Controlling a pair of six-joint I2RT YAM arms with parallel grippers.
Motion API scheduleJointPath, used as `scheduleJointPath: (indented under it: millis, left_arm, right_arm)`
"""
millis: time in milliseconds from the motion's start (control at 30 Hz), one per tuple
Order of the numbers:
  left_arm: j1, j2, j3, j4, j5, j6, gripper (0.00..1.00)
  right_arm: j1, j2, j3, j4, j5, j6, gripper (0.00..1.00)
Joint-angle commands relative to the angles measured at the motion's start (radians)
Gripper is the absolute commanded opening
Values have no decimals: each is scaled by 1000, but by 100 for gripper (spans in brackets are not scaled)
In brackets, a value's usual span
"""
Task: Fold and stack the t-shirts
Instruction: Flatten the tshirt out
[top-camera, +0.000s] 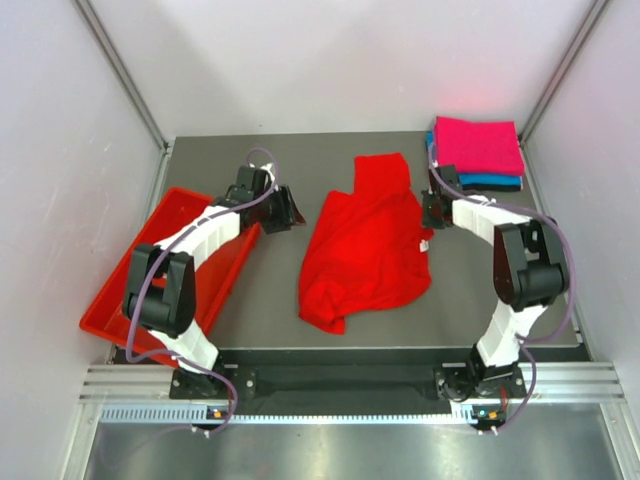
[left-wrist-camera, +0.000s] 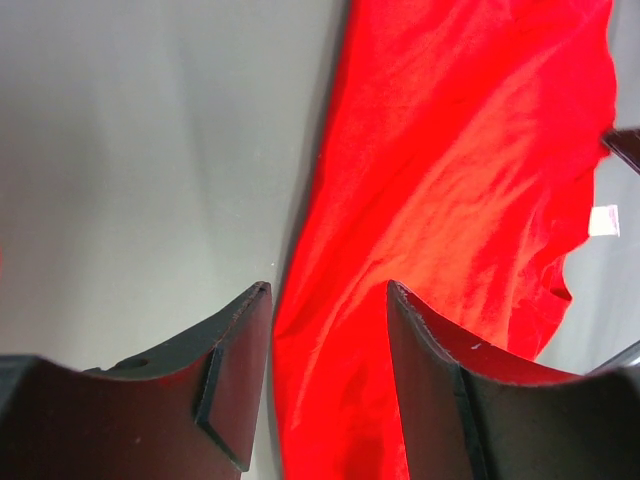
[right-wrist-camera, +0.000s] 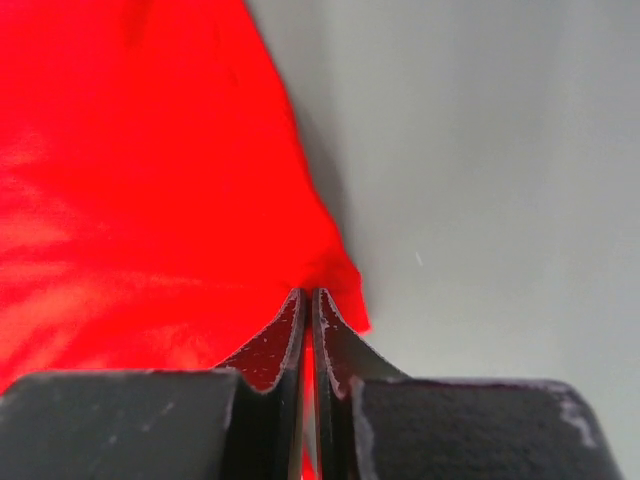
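A bright red t-shirt (top-camera: 365, 240) lies crumpled on the grey table's middle. My left gripper (top-camera: 290, 210) is open and empty just left of the shirt; in the left wrist view (left-wrist-camera: 328, 290) its fingers frame the shirt's left edge (left-wrist-camera: 450, 200). My right gripper (top-camera: 432, 212) is shut on the red shirt's right edge; in the right wrist view (right-wrist-camera: 308, 295) the cloth (right-wrist-camera: 140, 180) is pinched between its closed fingers. A folded stack at the back right has a magenta-pink t-shirt (top-camera: 478, 145) on top, a teal-blue t-shirt (top-camera: 490, 181) under it and a black edge lowest.
A rigid red plastic tray (top-camera: 115, 295) sits at the left edge of the table under my left arm. White walls close in on both sides and the back. A white label (left-wrist-camera: 604, 221) shows on the shirt.
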Motion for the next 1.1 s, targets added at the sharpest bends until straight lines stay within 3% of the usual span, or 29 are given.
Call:
scheduleJointPath:
  millis: [0,33,67,200,267,600,733,867,1067]
  left_arm:
    - [-2,-38,-14,77,11,-12,55]
    - [-1,-28,-9,77,14,-15,55]
    - [-2,-14,0,75,19,-17,55]
    - [-4,74,81,49,18,-11,55]
    - [-7,98,104,48,5,1,56]
    - [-45,282,255,-20,-16,40,60]
    - [-70,333,287,-26,-15,44,61]
    - [-82,376,301,-35,-39,47,60]
    - [-122,346,322,-98,-156,106,61]
  right_arm:
    - [-8,-124,-22,-31,42,-11,0]
    - [-8,-136,-13,-36,43,-12,3]
    - [-9,-140,-9,-36,45,-14,13]
    - [-11,-118,31,-34,53,-20,34]
    - [-14,-85,60,-43,50,-21,41]
    - [-23,18,102,-72,8,-35,47]
    - [-25,3,50,-91,29,-37,35]
    - [-25,-49,-5,-112,42,-29,0]
    - [-22,-221,-87,-210,55,11,0]
